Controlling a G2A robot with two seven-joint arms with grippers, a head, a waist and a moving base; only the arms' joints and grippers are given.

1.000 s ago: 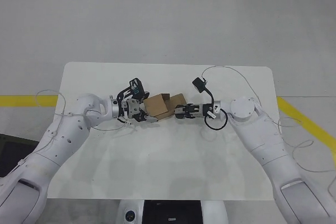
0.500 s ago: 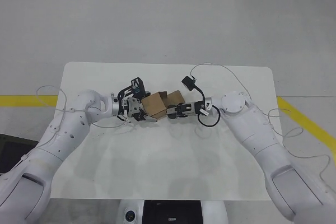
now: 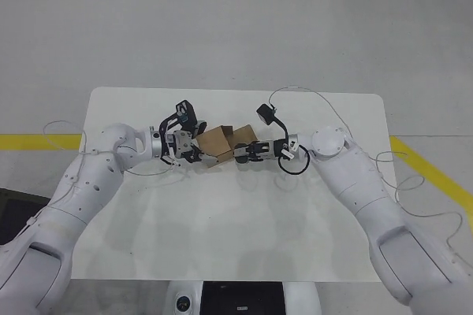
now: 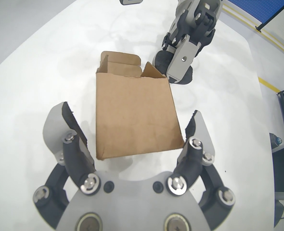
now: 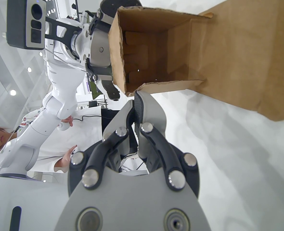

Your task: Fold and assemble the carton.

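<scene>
A brown carton (image 3: 219, 141) lies on its side at the middle of the white table (image 3: 244, 228). Its open mouth (image 5: 151, 56) faces my right gripper, and one long flap (image 5: 243, 56) lies flat on the table. My left gripper (image 4: 130, 111) is open, its fingers (image 4: 69, 123) on either side of the carton's (image 4: 132, 116) closed end; one pad touches a corner. My right gripper (image 5: 134, 99) is shut, with its tips against the lower edge of the mouth. In the left wrist view the right gripper (image 4: 174, 76) sits by a small side flap (image 4: 152, 70).
Both arms meet at the far middle of the table (image 3: 142, 102), left gripper (image 3: 194, 148) and right gripper (image 3: 240, 152) at opposite ends of the carton. A loose cable (image 3: 323, 98) arcs over the far right. Bare tabletop lies toward the near edge.
The carton has shifted a little to the left and toward the far edge. The right gripper followed it in, and the left gripper drew back slightly with it.
</scene>
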